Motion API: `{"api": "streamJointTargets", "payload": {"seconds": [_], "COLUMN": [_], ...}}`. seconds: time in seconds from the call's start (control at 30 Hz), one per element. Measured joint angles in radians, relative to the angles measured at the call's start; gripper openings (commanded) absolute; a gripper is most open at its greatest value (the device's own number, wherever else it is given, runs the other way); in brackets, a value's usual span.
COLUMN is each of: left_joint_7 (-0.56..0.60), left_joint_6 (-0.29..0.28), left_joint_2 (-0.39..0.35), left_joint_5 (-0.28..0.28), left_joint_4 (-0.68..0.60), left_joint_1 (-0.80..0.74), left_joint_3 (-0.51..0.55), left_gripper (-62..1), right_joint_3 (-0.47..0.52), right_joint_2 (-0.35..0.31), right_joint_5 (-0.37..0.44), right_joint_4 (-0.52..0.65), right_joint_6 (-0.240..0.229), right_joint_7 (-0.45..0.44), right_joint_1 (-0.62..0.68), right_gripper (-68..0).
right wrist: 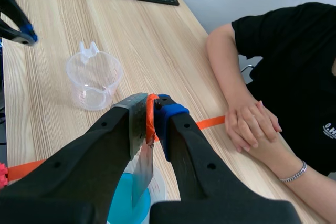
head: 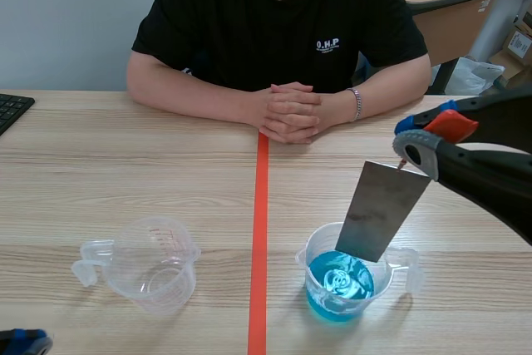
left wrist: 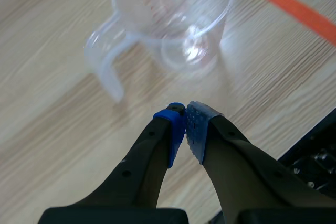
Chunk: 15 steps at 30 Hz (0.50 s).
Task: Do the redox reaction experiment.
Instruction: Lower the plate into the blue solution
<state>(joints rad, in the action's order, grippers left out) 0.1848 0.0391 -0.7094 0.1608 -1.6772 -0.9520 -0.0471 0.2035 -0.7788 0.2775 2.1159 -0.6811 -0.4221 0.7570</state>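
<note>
Pale wood table (head: 100,172), orange tape line down its middle, grey wall behind. All places are taken from the cup of blue liquid (head: 341,284).

Far left of that cup, at the table's edge: keyboard (head: 12,110). Left of it and nearer the robot: left jaws, closed pad to pad (left wrist: 176,129) with nothing between them, hanging low over bare wood. Just ahead of them, left of the blue cup and across the tape from it: empty clear cup (head: 154,263), upright, handle turned away from the blue cup.

Beyond the blue cup, well apart: a person (head: 283,22), hands (head: 289,111) clasped on the table.

Over the blue cup: metal plate (head: 382,214), hanging by its upper end from a red clip in the right jaws, which are closed on the clip. Long axis is near upright, top leaning right toward the arm. Lower edge sits inside the rim, at or just above the liquid. Cannot tell if it is wetted.

Judgement: the plate goes down along its own length. The liquid lies below the plate's lower edge, so a short straight descent should do it. The right arm is the only one placed for this; the left is well off.

Scene view gives the plate's whole length and tilt, but only a blue tip of the left arm. Left wrist view alone settles that those jaws hold nothing. Right wrist view alone shows the pinch close up, red clip between the fingers, plate (right wrist: 140,150) hanging beyond them.
</note>
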Motion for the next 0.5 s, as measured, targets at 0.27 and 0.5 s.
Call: {"api": "streamJointTargets", "payload": {"seconds": [0.27,0.5], "left_joint_7": [0.025,0.016], "left_joint_6": [0.003,0.003], "left_joint_2": [0.229,0.396], "left_joint_5": [0.000,0.000], "left_joint_4": [0.000,0.023], "left_joint_1": [-0.170,-0.207], "left_joint_3": [0.150,0.155], "left_gripper": [-56.0,-56.0], "right_joint_3": [-0.021,-0.142], "right_joint_2": [0.000,0.001], "right_joint_5": [-0.028,-0.071], "right_joint_4": [-0.051,-0.145], "right_joint_6": [0.002,0.000], "right_joint_7": [-0.048,-0.048], "right_joint_1": [-0.018,-0.116], "right_gripper": [-65.8,-65.8]}}
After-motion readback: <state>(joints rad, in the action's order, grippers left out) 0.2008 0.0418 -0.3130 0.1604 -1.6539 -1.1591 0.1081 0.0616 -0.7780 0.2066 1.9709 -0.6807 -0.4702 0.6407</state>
